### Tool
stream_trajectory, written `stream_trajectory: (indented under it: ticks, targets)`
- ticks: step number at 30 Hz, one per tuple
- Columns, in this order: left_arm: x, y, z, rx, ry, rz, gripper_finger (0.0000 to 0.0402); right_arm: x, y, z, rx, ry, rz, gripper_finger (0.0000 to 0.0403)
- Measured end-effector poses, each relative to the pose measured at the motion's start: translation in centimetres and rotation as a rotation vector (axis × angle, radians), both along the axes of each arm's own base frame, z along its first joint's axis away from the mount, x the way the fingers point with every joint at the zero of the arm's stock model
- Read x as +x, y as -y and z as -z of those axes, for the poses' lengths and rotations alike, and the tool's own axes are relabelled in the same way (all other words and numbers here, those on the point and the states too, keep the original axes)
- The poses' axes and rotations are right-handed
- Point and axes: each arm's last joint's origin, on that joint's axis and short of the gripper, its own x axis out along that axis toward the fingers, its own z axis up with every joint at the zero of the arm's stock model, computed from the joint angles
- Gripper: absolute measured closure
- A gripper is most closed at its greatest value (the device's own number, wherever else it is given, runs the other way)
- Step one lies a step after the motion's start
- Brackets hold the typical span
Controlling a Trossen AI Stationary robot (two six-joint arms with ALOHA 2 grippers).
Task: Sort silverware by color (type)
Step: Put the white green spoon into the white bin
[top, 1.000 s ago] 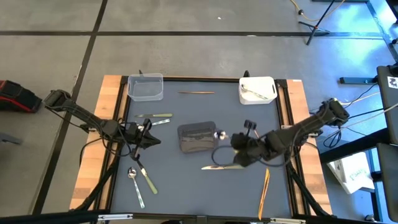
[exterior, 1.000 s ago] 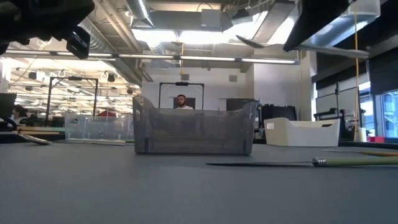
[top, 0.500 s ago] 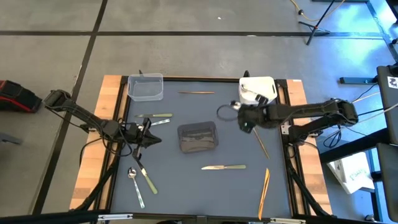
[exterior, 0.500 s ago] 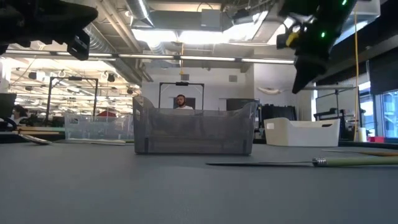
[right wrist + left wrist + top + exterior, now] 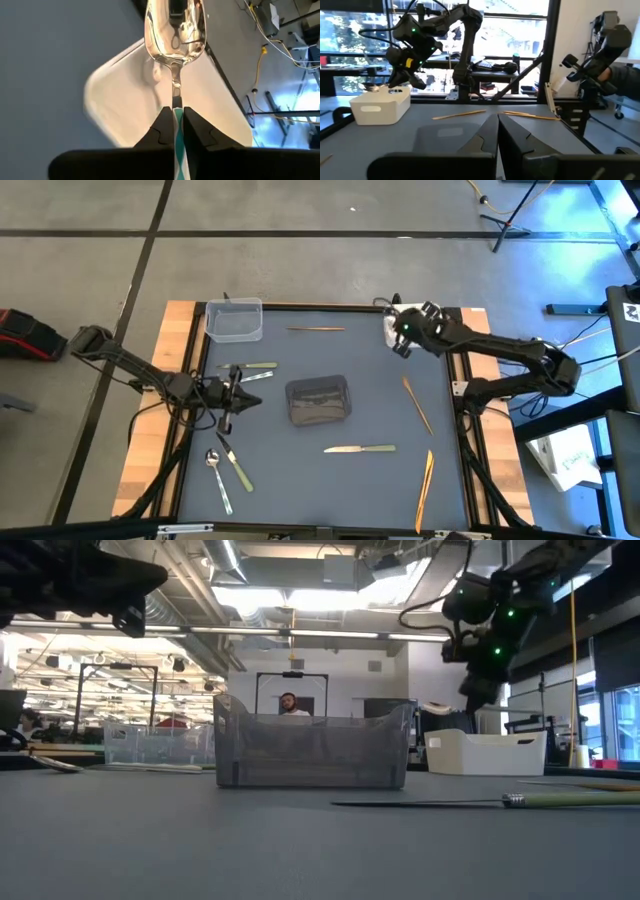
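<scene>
My right gripper (image 5: 402, 332) is shut on a shiny silver spoon (image 5: 175, 30) above the white tub (image 5: 420, 325) at the far right; it also shows in the low view (image 5: 480, 640). My left gripper (image 5: 232, 395) is shut and empty above the table's left middle, its fingers together (image 5: 497, 131). Pale-green-handled knives lie flat on the table at the centre right (image 5: 360, 448), the left (image 5: 250, 366) and the near left (image 5: 236, 466). A silver spoon (image 5: 217, 476) lies at the near left. Gold pieces lie at the far edge (image 5: 315, 329) and on the right (image 5: 417, 405), (image 5: 426, 480). My right gripper pinches the spoon's handle just behind the bowl (image 5: 176, 97) between its two fingers. The fingers lie along the spoon, and its bowl (image 5: 175, 25) sticks out ahead of the fingertips. The spoon is lifted clear, over the white tub (image 5: 150, 100).
A dark grey tub (image 5: 318, 400) stands in the table's middle and a clear tub (image 5: 234, 320) at the far left corner. Wooden rails (image 5: 158, 410) border the table's left and right sides. A person shows in the room behind the table (image 5: 290, 703).
My right gripper has gone from beside the dark grey tub toward the table's far right, carrying the spoon, and now stands over the white tub. A gold piece on the right that the arm covered now shows.
</scene>
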Motion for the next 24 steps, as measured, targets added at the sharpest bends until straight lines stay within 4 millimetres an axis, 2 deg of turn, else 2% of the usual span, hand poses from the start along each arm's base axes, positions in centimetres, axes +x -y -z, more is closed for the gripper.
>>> stream_trajectory:
  ticks: [9, 15, 24]
  targets:
    - [0.3, -0.9, 0.0, 0.000, 0.000, -0.067, 0.0399, -1.5, 3.6, -0.5, 0.002, 0.114, -0.004, 0.0398]
    - [0.5, -0.5, 0.5, -0.039, -0.044, 0.025, 0.0399, -2.4, 4.7, -0.6, 0.020, 0.171, 0.008, 0.0397]
    - [0.9, -0.1, 1.5, -0.057, -0.120, 0.043, 0.0399, -1.7, 5.8, 1.3, 0.058, 0.124, 0.029, 0.0397]
